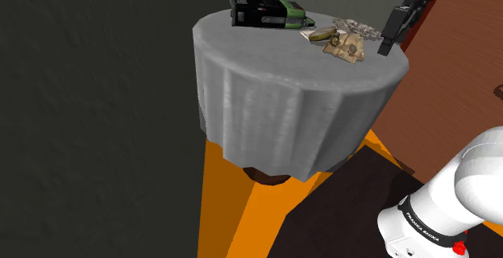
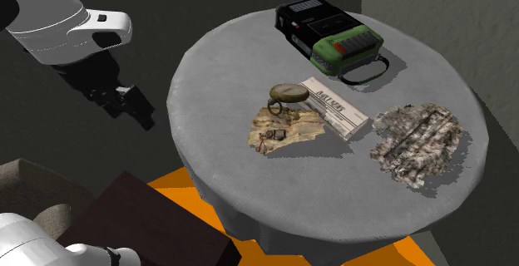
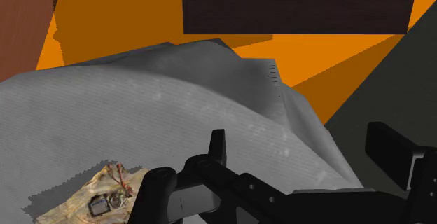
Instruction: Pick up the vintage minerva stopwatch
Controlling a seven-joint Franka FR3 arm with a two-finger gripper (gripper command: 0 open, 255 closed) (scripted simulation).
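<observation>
Round table [image 1: 266, 63] under a grey draped cloth, orange floor [image 1: 234, 208] below. The stopwatch [image 2: 287, 92], olive-brass, round, with a ring at one side, lay flat near the middle of the tabletop. It sat at the upper edge of a ragged tan scrap [image 2: 291, 130] and just beside a white folded newspaper [image 2: 335, 109]; whether it touched either, I could not tell. A small dark object [image 3: 105, 203] lay on the scrap. The black gripper [image 1: 386, 45] hung over the table's rim at the shoulder view's right, near the watch but apart from it. Its fingers [image 3: 218, 147] stood wide apart in the wrist view, with nothing between them. I judged the step to be the approach, the hand not yet over the target. To do it well, the hand should travel in over the scrap, centre above the round case and come straight down. The fingers should straddle the case itself, not the ring. The watch was low and flat, so a shallow bite would likely slip and a deep one might catch the scrap. The newspaper crowded one side, so the fingers would do better turned to close along its edge than against it. Containers: none stood open. A black-and-green cassette recorder [image 2: 337, 40] sat shut at the far side. Whether the white newspaper held anything, I could not tell. A mottled crumpled cloth [image 2: 416, 144] lay apart, holding nothing visible.
</observation>
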